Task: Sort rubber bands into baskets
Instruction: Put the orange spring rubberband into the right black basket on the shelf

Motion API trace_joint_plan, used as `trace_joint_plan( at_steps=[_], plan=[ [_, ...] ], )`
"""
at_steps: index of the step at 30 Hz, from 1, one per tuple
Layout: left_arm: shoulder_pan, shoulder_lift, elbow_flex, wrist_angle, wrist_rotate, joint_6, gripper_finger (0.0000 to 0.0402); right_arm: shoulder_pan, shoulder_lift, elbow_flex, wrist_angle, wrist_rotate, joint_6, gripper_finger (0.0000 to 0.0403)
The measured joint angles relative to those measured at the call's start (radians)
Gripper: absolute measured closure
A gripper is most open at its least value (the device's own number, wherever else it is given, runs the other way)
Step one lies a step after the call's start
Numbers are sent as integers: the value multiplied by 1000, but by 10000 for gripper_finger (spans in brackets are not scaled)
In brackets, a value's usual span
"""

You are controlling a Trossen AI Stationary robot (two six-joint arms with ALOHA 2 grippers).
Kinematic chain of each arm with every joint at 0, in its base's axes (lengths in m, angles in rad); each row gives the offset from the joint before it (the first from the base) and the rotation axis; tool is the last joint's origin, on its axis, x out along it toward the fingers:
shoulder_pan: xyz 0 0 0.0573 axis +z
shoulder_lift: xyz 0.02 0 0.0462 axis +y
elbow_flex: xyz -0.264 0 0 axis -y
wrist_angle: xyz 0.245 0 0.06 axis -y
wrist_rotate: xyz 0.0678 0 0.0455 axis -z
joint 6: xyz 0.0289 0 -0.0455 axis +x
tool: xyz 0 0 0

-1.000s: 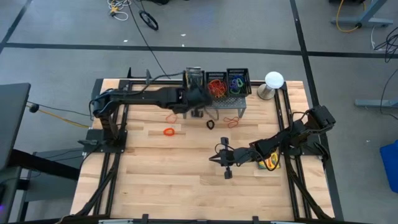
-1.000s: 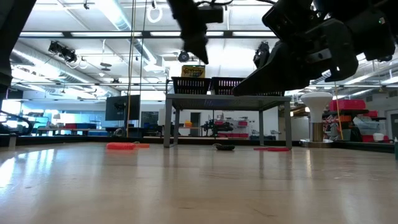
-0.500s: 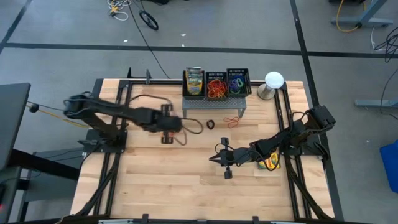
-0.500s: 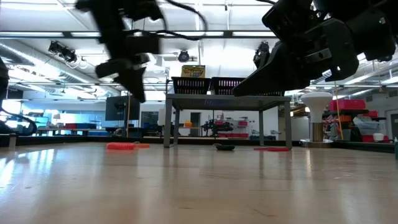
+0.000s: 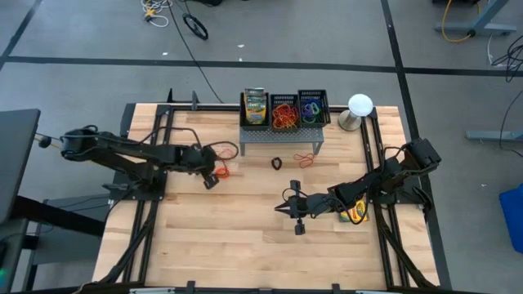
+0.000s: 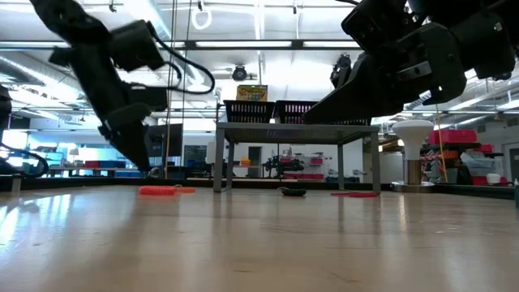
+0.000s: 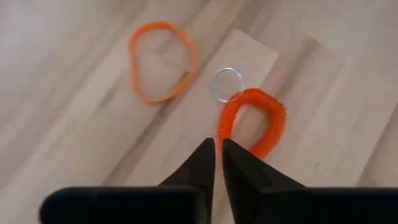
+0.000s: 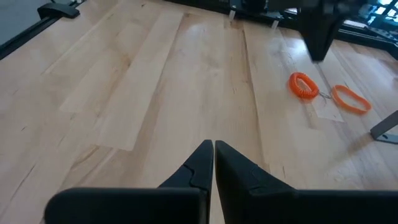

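Wooden counter (image 5: pixel 245 237) on a black frame, grey floor around it; workshop room beyond, seen in the low view.

Grey perforated stand (image 5: pixel 282 135) at the far edge of the counter, carrying three black mesh baskets (image 5: pixel 284 109) in a row. Left basket holds a yellow-green crayon box (image 5: pixel 256 106); middle one holds orange and red rubber bands (image 5: pixel 284 114); right one holds purple, blue and green bands (image 5: pixel 310 110). White domed object (image 5: pixel 359 106) just right of the stand.

Loose bands on the counter: a thick orange coiled band (image 7: pixel 254 121) and a thin orange loop (image 7: pixel 161 61) near each other on the left side; a small clear ring (image 7: pixel 226 84) touching the coiled band. A dark band (image 5: pixel 276 163) and a thin red one (image 5: pixel 306 158) lie in front of the stand.

Left pincer (image 7: pixel 214 154) low over the counter, tips pressed together, nothing between them, right at the near edge of the coiled orange band.

Right pincer (image 5: pixel 283 207) hangs over mid-counter, well apart from the bands, fingers pressed together, holding nothing.
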Motion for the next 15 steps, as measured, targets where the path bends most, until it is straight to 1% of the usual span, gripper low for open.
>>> trace_joint_plan(
  at_steps=[2, 3, 8, 12, 15],
  plan=[
    [38, 21, -17, 58, 59, -3, 349, 0, 0, 0, 1, 0, 0, 376],
    [55, 32, -22, 77, 72, -1, 340, 0, 0, 0, 1, 0, 0, 376],
    [94, 93, -23, 123, 79, 55, 298, 0, 0, 0, 1, 0, 0, 376],
    [90, 138, -23, 155, 135, 99, 288, 0, 0, 0, 1, 0, 0, 376],
    [86, 176, -20, 160, 134, 116, 288, 0, 0, 0, 1, 0, 0, 376]
  ],
)
